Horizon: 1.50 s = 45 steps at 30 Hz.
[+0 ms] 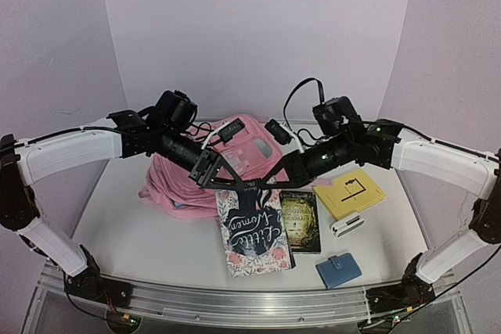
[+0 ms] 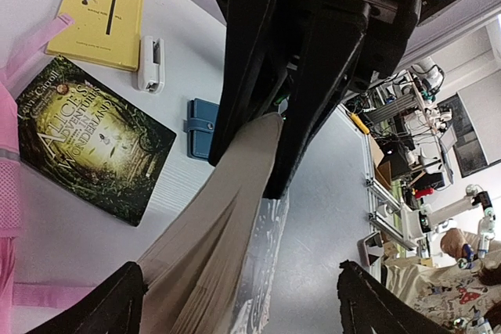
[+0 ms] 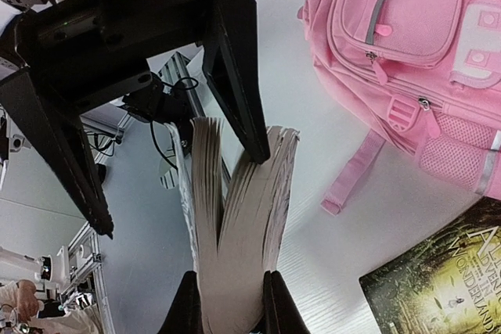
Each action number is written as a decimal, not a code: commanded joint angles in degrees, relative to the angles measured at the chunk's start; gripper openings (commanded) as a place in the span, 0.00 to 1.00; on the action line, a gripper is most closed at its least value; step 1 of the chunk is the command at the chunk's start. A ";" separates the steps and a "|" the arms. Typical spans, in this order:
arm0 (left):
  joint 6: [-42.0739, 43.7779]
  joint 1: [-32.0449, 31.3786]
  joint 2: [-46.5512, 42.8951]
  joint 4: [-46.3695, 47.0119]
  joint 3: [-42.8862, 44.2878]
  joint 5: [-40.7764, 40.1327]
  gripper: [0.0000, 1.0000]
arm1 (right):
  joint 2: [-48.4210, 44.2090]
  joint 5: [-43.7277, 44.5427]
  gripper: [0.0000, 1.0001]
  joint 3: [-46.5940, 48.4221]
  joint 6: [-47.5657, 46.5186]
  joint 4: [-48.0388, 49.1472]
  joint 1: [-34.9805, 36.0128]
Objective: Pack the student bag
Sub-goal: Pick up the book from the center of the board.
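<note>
Pink cloth student bag [image 3: 407, 29]; paper-paged book [image 1: 254, 232]; smooth matt table [image 1: 141, 224].

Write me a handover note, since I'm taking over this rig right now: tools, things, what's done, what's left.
Left tool: open, straddling the Little Women book, one finger between its pages.
Right tool: shut on that book's pages.
Pink bag: lies on the table behind the books; its main opening is not visible.
Alice book, yellow book, white stapler and blue wallet: out on the table.
Done: nothing visibly packed.
Left: get every item into the bag, probably Little Women first.
</note>
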 commanded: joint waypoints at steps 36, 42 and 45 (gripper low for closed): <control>-14.43 4.66 -4.38 11.51 -9.19 -5.78 0.00 | -2.26 17.32 0.78 -3.13 8.08 15.81 -0.86; -27.39 6.82 -11.42 24.66 -14.90 -14.74 0.00 | -6.51 23.29 0.98 -10.66 14.00 25.89 -0.89; -32.06 7.17 -14.52 30.57 -16.57 -19.45 0.00 | -8.54 26.58 0.98 -14.22 17.78 30.44 -0.87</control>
